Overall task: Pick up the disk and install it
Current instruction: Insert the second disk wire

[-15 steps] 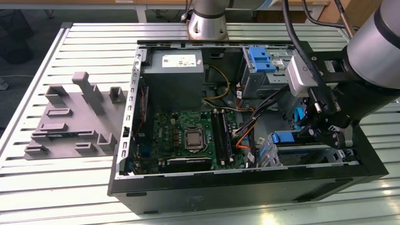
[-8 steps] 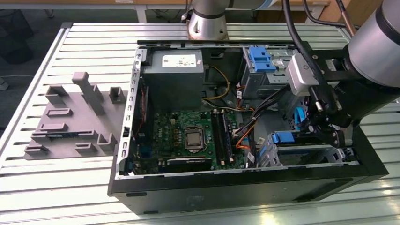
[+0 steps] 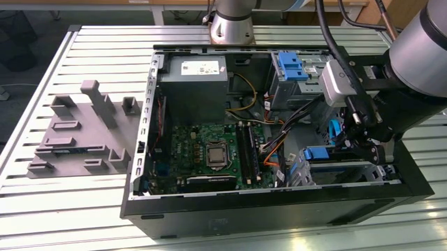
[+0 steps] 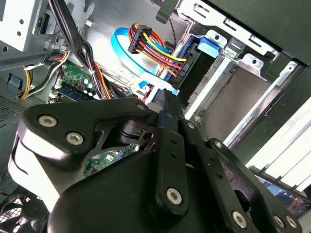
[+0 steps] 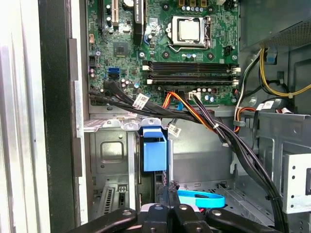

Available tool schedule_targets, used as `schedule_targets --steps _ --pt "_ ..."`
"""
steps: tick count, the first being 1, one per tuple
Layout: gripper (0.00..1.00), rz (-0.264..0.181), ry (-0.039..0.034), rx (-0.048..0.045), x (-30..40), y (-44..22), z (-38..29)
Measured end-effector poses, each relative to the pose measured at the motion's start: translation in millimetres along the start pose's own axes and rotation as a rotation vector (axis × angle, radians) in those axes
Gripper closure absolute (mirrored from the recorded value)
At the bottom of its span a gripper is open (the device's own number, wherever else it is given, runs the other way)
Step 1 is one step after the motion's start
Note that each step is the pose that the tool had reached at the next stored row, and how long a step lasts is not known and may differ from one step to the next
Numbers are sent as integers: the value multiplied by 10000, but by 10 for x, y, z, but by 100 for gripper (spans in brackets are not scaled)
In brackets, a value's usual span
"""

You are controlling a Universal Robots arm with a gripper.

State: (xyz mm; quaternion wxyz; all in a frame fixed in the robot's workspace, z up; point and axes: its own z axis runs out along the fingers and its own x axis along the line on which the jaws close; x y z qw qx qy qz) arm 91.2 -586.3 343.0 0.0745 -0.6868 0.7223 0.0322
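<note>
The disk [image 3: 315, 153] sits edge-on in the metal drive cage at the near right corner of the open computer case. Its blue carrier tab [image 5: 154, 148] faces out of the cage, and the same tab [image 4: 206, 46] shows beside the plugged-in coloured power wires. My gripper [image 3: 372, 157] hangs inside the case close by the cage. In both wrist views its black fingers lie pressed together, shut, with nothing visible between them. The gripper [image 5: 167, 191] points at the disk's edge and stops a short way from the tab. The gripper [image 4: 167, 99] lies close to a light blue flat cable.
A green motherboard [image 3: 209, 151] fills the case floor, with a grey power-supply box [image 3: 196, 78] behind it. An upright blue bracket [image 3: 290, 65] stands at the back right. Cable bundles [image 5: 194, 116] cross between board and cage. A grey fixture plate [image 3: 80, 130] lies on the slatted table at the exterior view's left.
</note>
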Motion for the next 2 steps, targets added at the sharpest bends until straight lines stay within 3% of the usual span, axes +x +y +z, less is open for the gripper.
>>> schedule_targets --steps 2 --pt "89 0 -1 0 0 0 0"
